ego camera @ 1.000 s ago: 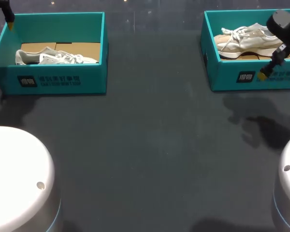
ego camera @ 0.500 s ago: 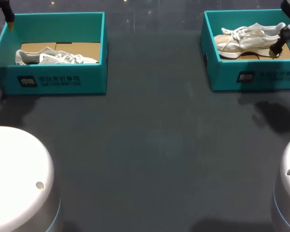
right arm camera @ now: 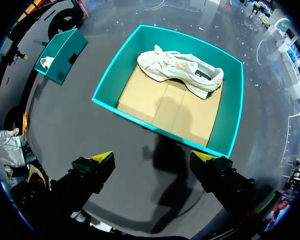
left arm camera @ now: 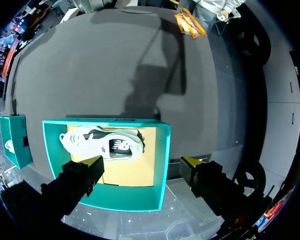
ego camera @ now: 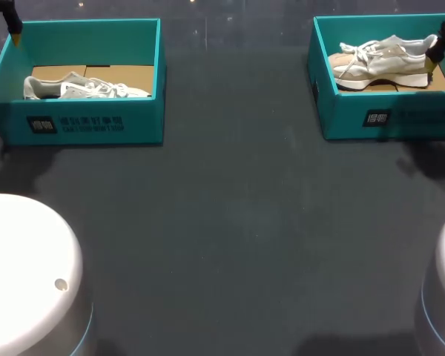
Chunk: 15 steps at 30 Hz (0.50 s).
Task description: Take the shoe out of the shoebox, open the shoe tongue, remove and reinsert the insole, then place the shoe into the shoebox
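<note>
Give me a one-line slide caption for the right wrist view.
Teal shoebox with a beige sneaker inside, ahead of the open right gripper.

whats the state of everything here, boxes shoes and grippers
left shoebox: open, no lid, shoe inside
right shoebox: open, no lid, shoe inside
white shoe: in the left shoebox, not gripped
beige shoe: in the right shoebox, not gripped
left gripper: open, empty, by the left shoebox
right gripper: open, empty, by the right shoebox
</note>
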Motion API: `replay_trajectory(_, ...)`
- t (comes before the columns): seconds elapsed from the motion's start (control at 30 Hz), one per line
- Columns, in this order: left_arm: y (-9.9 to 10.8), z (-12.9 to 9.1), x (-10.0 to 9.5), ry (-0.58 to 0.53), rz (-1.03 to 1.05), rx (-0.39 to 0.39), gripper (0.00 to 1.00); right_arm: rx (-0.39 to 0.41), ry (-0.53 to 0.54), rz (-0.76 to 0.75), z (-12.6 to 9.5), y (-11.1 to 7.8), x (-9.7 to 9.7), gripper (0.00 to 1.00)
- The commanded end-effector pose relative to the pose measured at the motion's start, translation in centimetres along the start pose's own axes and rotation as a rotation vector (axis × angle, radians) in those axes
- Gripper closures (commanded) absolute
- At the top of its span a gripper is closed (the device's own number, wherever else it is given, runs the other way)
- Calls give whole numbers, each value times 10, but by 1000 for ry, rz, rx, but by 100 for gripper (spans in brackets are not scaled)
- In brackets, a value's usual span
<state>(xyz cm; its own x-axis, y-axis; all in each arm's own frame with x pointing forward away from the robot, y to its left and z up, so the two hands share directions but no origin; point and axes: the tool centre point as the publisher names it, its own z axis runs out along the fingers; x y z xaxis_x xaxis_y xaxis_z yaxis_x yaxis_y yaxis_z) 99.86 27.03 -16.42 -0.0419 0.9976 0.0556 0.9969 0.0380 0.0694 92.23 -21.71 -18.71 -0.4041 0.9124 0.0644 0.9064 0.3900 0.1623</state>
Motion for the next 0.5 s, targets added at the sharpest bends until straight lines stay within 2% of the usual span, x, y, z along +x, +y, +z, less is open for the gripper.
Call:
replay_trajectory(0.03,0,0,1,1,1,0,0,3,-4,1,-1,0,1,0)
replay_trajectory(0.1,0,0,1,1,1,0,0,3,-4,1,-1,0,1,0)
replay_trajectory(0.2,0,0,1,1,1,0,0,-2,-44,64,2,15,-3,0)
replay_trajectory(0.5,0,0,1,1,1,0,0,11,-104,158,3,65,-39,0)
